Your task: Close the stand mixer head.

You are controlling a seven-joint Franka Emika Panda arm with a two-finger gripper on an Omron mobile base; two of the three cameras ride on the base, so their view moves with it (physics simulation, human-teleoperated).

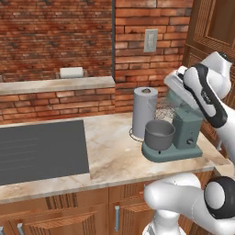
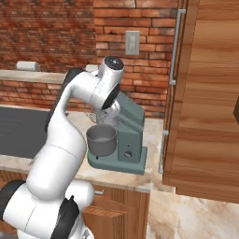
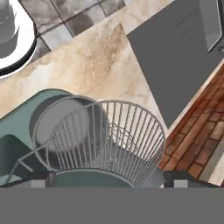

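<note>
The stand mixer head (image 1: 176,96) is tilted up from its boxy teal column (image 1: 187,128), with the wire whisk (image 1: 165,113) hanging over the grey metal bowl (image 1: 159,133). My gripper (image 1: 170,84) rests at the raised front end of the head. In the hand view I look down through the whisk (image 3: 109,140) into the bowl (image 3: 61,124). The gripper (image 3: 111,180) is open, its fingertips (image 3: 41,178) standing on either side of the head's teal nose (image 3: 87,180). In the right base view my arm hides most of the head, but the column (image 2: 131,125) and bowl (image 2: 101,139) show.
A tall pale roll (image 1: 144,112) stands just left of the mixer. A dark cooktop (image 1: 41,147) fills the counter's left. A brick wall with an outlet (image 1: 150,40) rises behind. A tall wooden cabinet (image 2: 205,93) stands close to the mixer's right.
</note>
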